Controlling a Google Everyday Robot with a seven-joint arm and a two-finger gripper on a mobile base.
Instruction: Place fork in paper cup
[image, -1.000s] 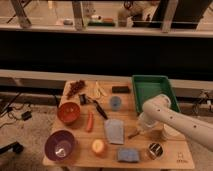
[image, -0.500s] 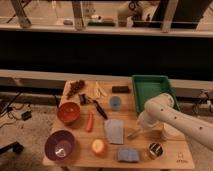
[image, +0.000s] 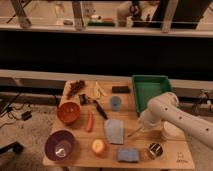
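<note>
My gripper (image: 142, 124) is at the end of the white arm, over the right-middle of the wooden table (image: 80, 162), to the right of the grey-blue cloth (image: 114, 131). The slim silver fork (image: 134, 132) slants down-left from the gripper, its upper end at the gripper. It is gripped. The white paper cup (image: 170, 131) stands just right of the gripper, partly hidden behind the arm.
A green tray (image: 151, 89) is at the back right and a shiny metal cup (image: 154, 150) at the front right. A small blue cup (image: 115, 103), a black-handled utensil (image: 98, 108), a carrot (image: 90, 121), an orange bowl (image: 68, 112), a purple bowl (image: 60, 145) and a blue sponge (image: 128, 155) lie to the left.
The arm has risen slightly. The fork's end stays at the gripper.
</note>
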